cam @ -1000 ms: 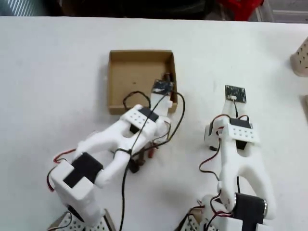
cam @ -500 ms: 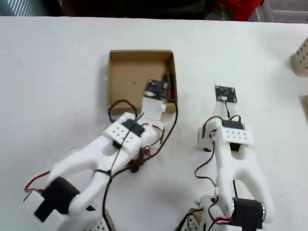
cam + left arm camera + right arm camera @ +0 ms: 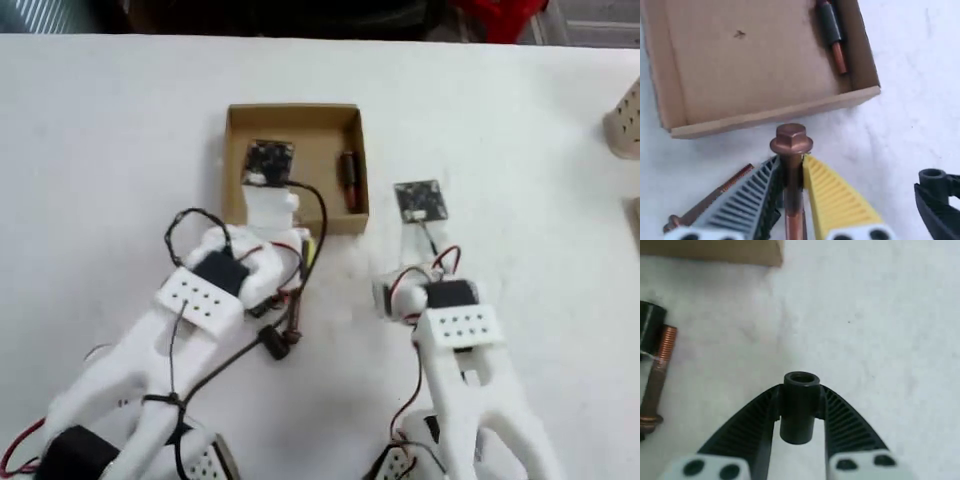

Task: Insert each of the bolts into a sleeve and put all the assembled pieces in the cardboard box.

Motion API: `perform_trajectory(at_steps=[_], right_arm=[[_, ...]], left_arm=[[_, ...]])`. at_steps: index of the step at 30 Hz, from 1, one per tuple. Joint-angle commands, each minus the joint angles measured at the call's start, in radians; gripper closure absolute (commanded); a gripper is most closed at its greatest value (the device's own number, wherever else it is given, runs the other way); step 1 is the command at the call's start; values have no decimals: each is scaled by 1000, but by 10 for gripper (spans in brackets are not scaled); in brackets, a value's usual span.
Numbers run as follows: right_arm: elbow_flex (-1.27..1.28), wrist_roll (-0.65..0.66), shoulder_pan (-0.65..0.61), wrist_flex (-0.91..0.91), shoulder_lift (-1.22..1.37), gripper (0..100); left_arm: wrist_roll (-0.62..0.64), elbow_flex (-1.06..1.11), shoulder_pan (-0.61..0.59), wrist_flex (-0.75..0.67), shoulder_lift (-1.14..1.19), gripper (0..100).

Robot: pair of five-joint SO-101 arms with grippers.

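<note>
Left wrist view: the left fingers (image 3: 815,175), one grey and one yellow, pinch a copper bolt (image 3: 791,142) by its shank, hex head just past the fingertips. Beyond the tips lies the cardboard box (image 3: 770,117), with an assembled piece (image 3: 832,35) along the wall on the yellow finger's side. A loose bolt (image 3: 715,197) lies on the bench (image 3: 900,125) beside the grey finger. The right fingers (image 3: 845,420), both black, clamp a black sleeve (image 3: 800,407), bore facing outward past the tips.
</note>
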Motion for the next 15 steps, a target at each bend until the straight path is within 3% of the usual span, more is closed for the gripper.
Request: perform_trajectory(at_steps=[1, 8, 15], right_arm=[[52, 8, -58, -148, -117, 981], [229, 8, -166, -438, -302, 981], [425, 8, -325, -797, -384, 981]], left_arm=[[-2, -6, -97, -26, -59, 980], [-2, -11, -208, -28, -59, 980], [-5, -14, -245, -28, -61, 980]])
